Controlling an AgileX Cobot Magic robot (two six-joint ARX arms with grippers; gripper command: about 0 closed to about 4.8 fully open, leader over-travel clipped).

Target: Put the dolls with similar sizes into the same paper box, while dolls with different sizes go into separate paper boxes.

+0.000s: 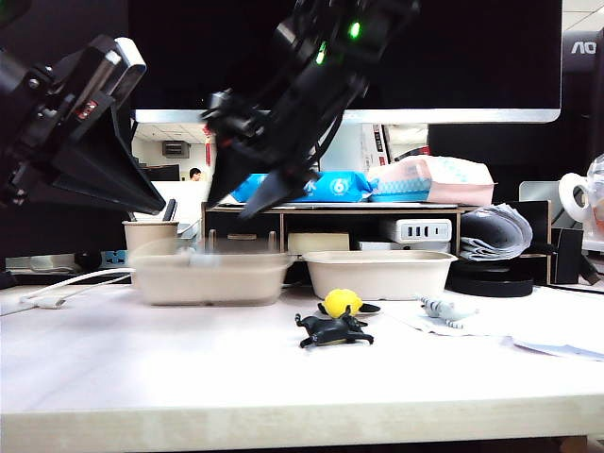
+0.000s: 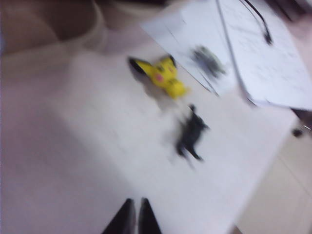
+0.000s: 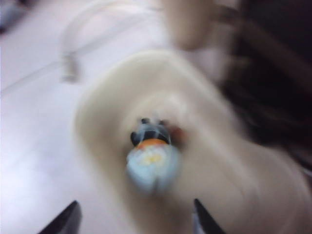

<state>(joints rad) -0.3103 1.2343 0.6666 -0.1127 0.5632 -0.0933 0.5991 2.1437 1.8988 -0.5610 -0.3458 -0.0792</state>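
Note:
The pale-blue doll (image 3: 152, 158) lies inside the left paper box (image 1: 212, 278), whose rim (image 3: 107, 97) shows blurred in the right wrist view. My right gripper (image 3: 135, 202) hangs open above that doll, holding nothing; in the exterior view it (image 1: 231, 208) reaches across over the left box. The second paper box (image 1: 377, 274) stands to the right. In front of it lie the yellow doll (image 1: 342, 302) (image 2: 165, 77), the black doll (image 1: 332, 330) (image 2: 191, 134) and the grey striped doll (image 1: 444, 310) (image 2: 208, 61). My left gripper (image 2: 135, 202) is shut and empty, raised at the left (image 1: 156, 206).
A beige cup (image 1: 149, 234) stands behind the left box, and a white cable (image 1: 66, 283) runs along the table's left side. White papers (image 2: 263, 58) lie under and beside the grey doll. A low wooden shelf (image 1: 330, 219) with tissue packs stands behind the boxes.

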